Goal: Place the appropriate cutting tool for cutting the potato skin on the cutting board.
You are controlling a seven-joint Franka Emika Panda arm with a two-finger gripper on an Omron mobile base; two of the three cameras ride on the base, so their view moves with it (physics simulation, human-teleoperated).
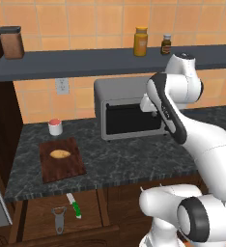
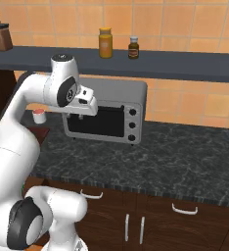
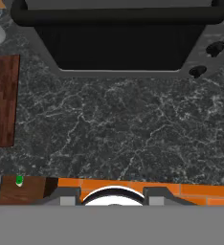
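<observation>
Open drawer's peeler (image 1: 60,219) well left below the open, empty claw (image 1: 156,114).

A grey toaster oven (image 1: 129,113) stands on the dark marbled desk (image 1: 124,159). A green-handled knife (image 1: 74,205) lies in the open drawer (image 1: 42,219). Containers occupy the shelf (image 1: 86,62).

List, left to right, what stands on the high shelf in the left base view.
Brown canister → yellow jar → small dark bottle, all on the grey shelf.
</observation>
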